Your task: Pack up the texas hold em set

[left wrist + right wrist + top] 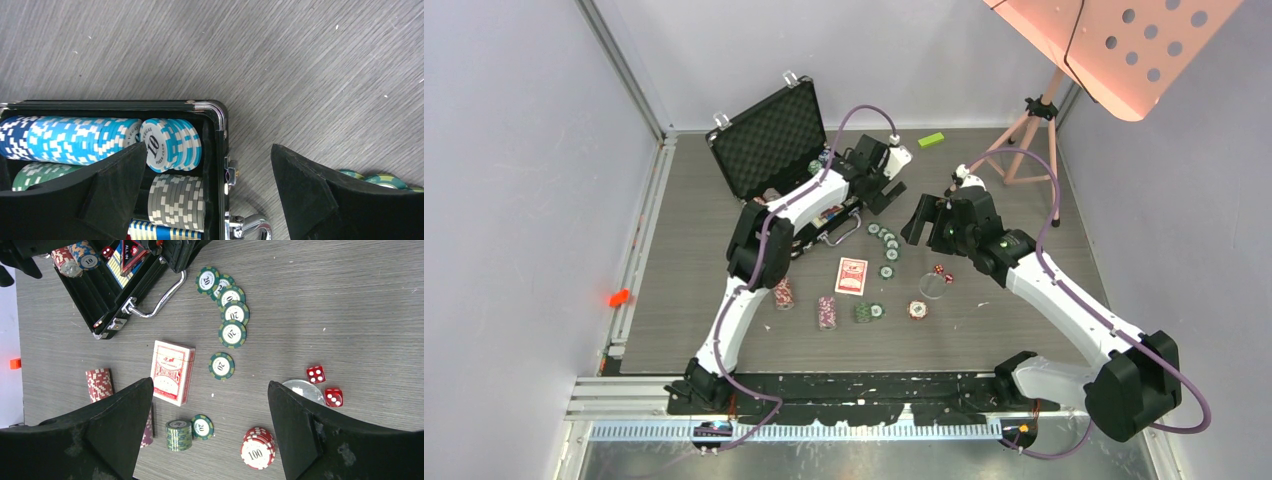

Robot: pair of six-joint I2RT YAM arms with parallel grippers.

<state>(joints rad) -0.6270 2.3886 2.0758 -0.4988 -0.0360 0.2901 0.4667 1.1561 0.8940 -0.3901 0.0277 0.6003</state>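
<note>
- At the far left of the table, the black briefcase (769, 140) lies open with its foam-lined lid raised. Its tray holds rows of blue chips (75, 140) and grey chips (176, 200) set on edge.
- Over the case's right edge, beside the silver handle (157, 302), the left gripper (209, 150) hangs with its jaws spread wide, holding nothing.
- Just right of it, the right gripper (210, 385) hangs above the loose pieces, its jaws likewise spread and empty.
- Near of the case lie the red-backed card deck (172, 371), flat on the table, and a curved line of green chips (231, 315), overlapping at its far end.
- Right of the deck, two red dice (316, 374) sit just beside a clear round object (297, 387).
- Nearest the arm bases stand a red chip stack (98, 385), a green chip stack (178, 434) and a red-and-white stack marked 100 (256, 449), each apart from the others.
</note>
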